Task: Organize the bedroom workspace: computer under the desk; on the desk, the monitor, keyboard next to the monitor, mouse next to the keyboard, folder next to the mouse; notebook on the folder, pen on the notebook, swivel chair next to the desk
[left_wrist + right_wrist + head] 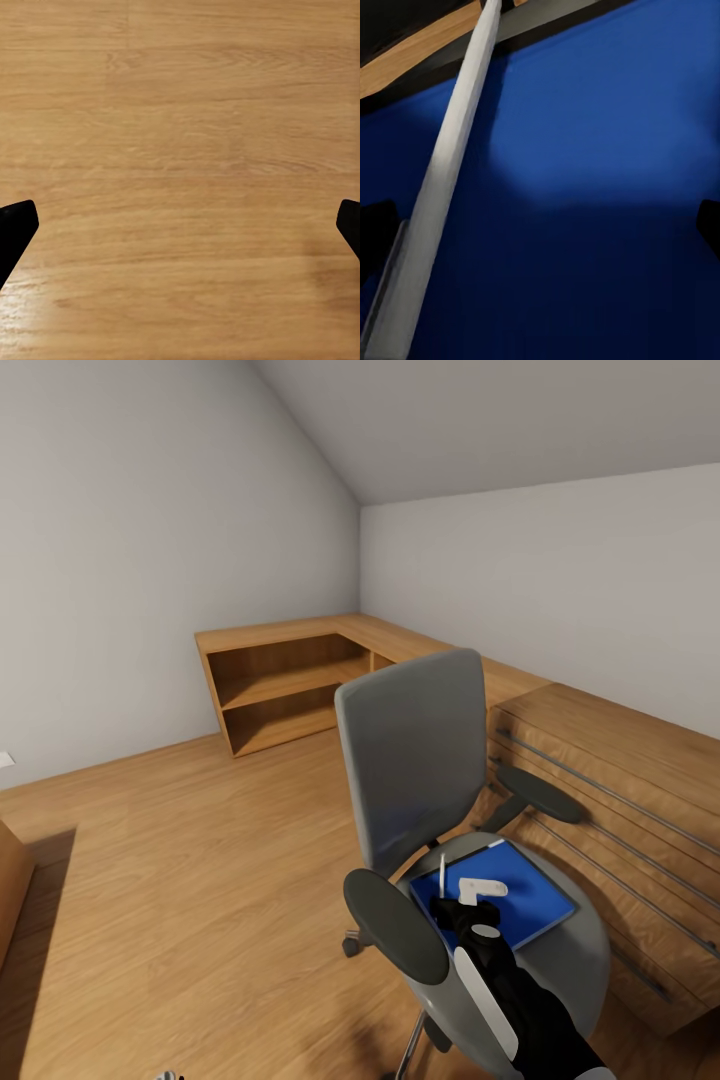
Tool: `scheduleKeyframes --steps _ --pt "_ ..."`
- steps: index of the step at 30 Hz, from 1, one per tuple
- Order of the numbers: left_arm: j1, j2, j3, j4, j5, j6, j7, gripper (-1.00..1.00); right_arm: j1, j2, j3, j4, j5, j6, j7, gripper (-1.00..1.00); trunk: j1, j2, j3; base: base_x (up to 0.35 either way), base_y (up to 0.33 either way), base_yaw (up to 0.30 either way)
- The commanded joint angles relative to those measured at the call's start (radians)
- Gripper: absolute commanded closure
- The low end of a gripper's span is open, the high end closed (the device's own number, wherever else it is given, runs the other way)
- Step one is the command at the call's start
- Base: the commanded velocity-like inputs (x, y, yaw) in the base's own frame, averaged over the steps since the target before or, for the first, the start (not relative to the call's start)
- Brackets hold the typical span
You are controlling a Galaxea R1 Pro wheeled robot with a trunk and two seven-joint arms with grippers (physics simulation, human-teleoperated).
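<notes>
Blue folder (520,900) lies on swivel chair (425,760) seat

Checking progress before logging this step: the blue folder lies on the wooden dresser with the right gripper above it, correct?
Not quite. The blue folder lies on the seat of the swivel chair, not on the wooden dresser beside it. The right gripper is indeed above it, as the head view shows.
</notes>
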Motion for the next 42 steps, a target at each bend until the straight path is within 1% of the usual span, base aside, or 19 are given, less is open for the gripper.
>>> scheduleKeyframes --steps 1,10,11,37,42 --pt "0.0 0.001 -0.005 -0.001 0.011 -0.007 0.006 -1.0 0.0 -0.001 0.003 0.009 -0.014 0.004 -0.009 -1.0 0.0 0.0 -0.001 0.0 0.0 0.0" --pt "0.0 0.001 -0.005 -0.001 0.011 -0.007 0.006 -1.0 0.0 -0.001 0.003 0.012 -0.013 0.004 -0.009 -1.0 0.0 0.0 -0.001 0.0 0.0 0.0" --pt "0.0 0.001 -0.005 -0.001 0.01 -0.007 0.006 -1.0 0.0 -0.001 0.003 0.017 -0.013 0.004 -0.01 1.0 0.0 0.0 -0.001 0.0 0.0 0.0" --pt "0.0 0.001 -0.005 -0.001 0.011 -0.009 0.005 -1.0 0.0 -0.002 0.003 0.029 -0.013 0.004 -0.014 1.0 0.0 0.0 -0.001 0.0 0.0 0.0" --pt "0.0 0.001 -0.006 -0.001 0.01 -0.012 0.004 -1.0 0.0 -0.003 0.003 0.029 -0.013 0.004 -0.014 1.0 -0.019 0.035 0.015 0.0 0.0 0.0"
